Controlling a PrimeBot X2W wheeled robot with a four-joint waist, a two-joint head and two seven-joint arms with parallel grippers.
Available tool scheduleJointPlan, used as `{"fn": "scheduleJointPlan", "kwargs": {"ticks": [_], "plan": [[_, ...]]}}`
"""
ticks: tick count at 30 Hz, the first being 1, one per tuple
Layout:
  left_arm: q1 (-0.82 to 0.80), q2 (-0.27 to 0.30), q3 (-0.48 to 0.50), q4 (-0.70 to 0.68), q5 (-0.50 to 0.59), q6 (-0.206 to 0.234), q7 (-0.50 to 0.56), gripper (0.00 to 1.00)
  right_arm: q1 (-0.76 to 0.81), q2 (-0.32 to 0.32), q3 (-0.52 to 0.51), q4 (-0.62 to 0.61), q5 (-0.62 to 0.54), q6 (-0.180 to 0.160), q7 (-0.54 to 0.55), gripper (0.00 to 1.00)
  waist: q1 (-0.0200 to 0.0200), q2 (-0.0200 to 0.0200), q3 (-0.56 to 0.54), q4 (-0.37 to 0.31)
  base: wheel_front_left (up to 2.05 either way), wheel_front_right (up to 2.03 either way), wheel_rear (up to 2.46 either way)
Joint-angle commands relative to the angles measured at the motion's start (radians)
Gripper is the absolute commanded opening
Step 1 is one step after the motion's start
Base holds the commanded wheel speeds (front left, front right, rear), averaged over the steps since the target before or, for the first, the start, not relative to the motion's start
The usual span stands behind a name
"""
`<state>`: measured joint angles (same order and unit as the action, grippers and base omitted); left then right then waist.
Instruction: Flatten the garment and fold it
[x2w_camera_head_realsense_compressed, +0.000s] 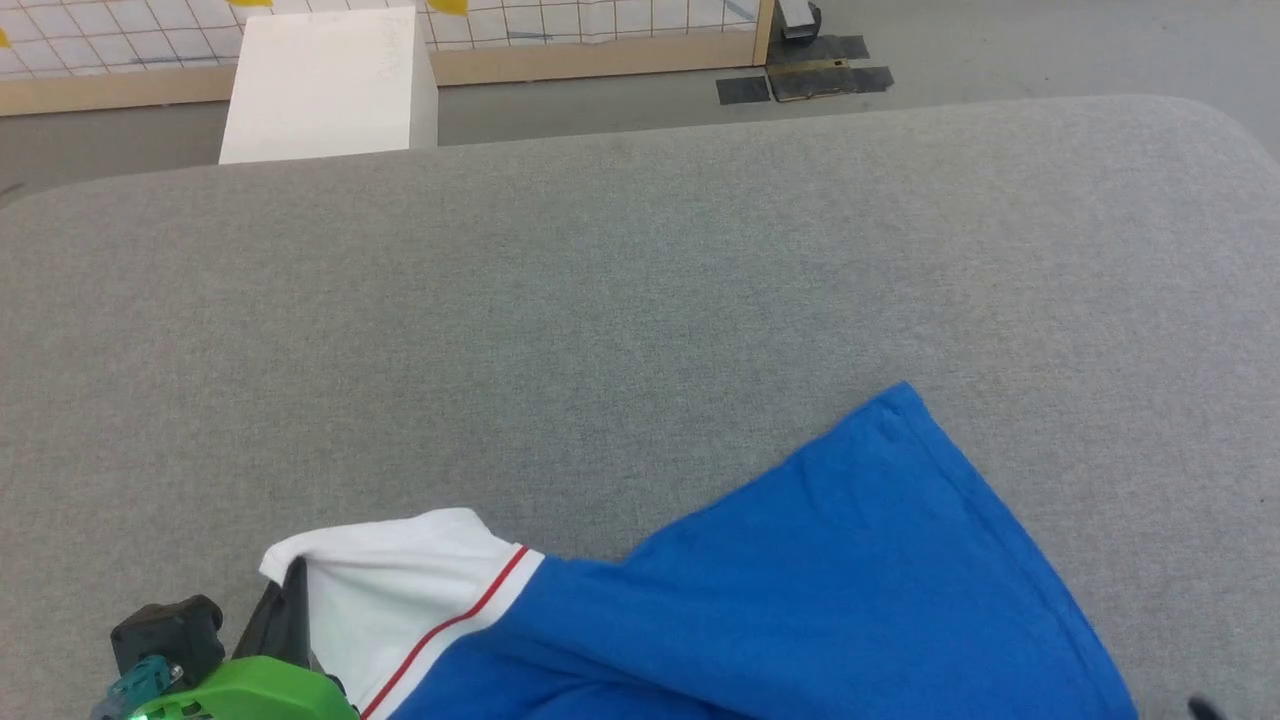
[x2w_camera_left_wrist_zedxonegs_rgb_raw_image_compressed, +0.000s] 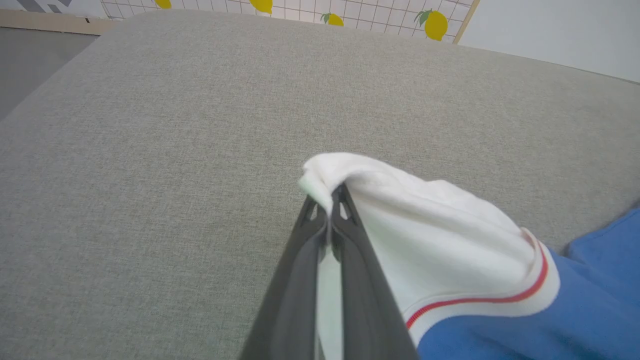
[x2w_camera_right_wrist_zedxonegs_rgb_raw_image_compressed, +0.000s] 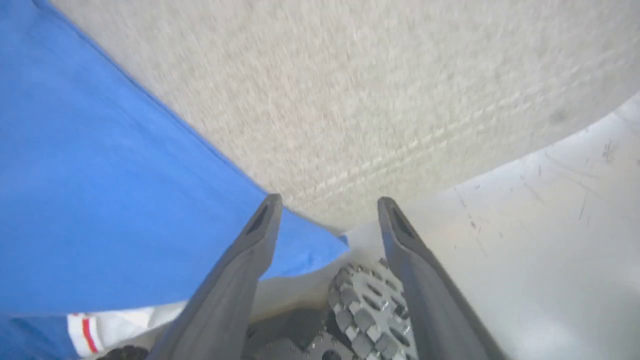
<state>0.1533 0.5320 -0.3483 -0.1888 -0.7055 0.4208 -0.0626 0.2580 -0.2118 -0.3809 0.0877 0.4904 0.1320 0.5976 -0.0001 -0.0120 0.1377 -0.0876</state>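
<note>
A royal-blue jersey T-shirt (x2w_camera_head_realsense_compressed: 830, 590) lies at the near edge of a grey fabric-covered table (x2w_camera_head_realsense_compressed: 600, 300), one blue corner pointing away. The left gripper (x2w_camera_head_realsense_compressed: 290, 582), with its dark fingers together, pinches the tip of the shirt's red-striped white sleeve (x2w_camera_head_realsense_compressed: 400, 585). A white rectangular box (x2w_camera_head_realsense_compressed: 325, 85) stands on the floor beyond the table.

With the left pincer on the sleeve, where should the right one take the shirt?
Probably the blue hem, from the robot's right: that edge lies flat and exposed on the gray surface, opposite the sleeve in the left pincer.

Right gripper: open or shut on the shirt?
Open. The right gripper has its fingers wide apart, pinching nothing; the garment lies loose behind them.
</note>
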Motion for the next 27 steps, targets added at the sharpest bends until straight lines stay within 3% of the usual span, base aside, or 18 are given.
{"fn": "scheduleJointPlan", "kwargs": {"ticks": [1, 6, 10, 13, 19, 27], "plan": [[0.008, 0.009, 0.002, -0.006, -0.001, 0.008, 0.004, 0.0, -0.038, 0.003, -0.001, -0.012, -0.014, -0.001, -0.046, 1.0, 0.0001, 0.012, 0.002, -0.001, 0.0, 0.0, 0.0], [-0.003, 0.012, -0.003, -0.023, 0.006, 0.012, 0.009, 0.0, -0.174, -0.012, 0.026, -0.01, -0.037, -0.001, -0.208, 1.0, 0.0001, 0.012, 0.013, 0.002, 0.0, 0.0, 0.0], [-0.027, 0.011, -0.01, -0.038, 0.016, 0.011, 0.012, 0.0, -0.302, -0.034, 0.107, 0.028, -0.037, -0.001, -0.228, 1.0, 0.0001, 0.012, 0.038, 0.018, 0.0, 0.0, 0.0], [-0.05, 0.004, -0.017, -0.043, 0.024, 0.011, 0.008, 0.0, -0.394, -0.073, 0.194, 0.071, -0.032, -0.001, -0.169, 1.0, 0.0001, 0.012, 0.062, 0.037, 0.0, 0.0, 0.0], [-0.098, -0.011, -0.038, -0.036, 0.042, -0.002, -0.001, 0.0, -0.579, -0.153, 0.4, 0.13, 0.005, -0.001, 0.07, 1.0, 0.0001, 0.012, 0.112, 0.078, 0.0, 0.0, 0.0], [-0.144, -0.032, -0.053, -0.02, 0.046, -0.018, -0.013, 0.0, -0.744, -0.178, 0.573, 0.205, 0.02, -0.001, 0.236, 1.0, 0.0001, 0.012, 0.166, 0.117, 0.0, 0.0, 0.0]]}}
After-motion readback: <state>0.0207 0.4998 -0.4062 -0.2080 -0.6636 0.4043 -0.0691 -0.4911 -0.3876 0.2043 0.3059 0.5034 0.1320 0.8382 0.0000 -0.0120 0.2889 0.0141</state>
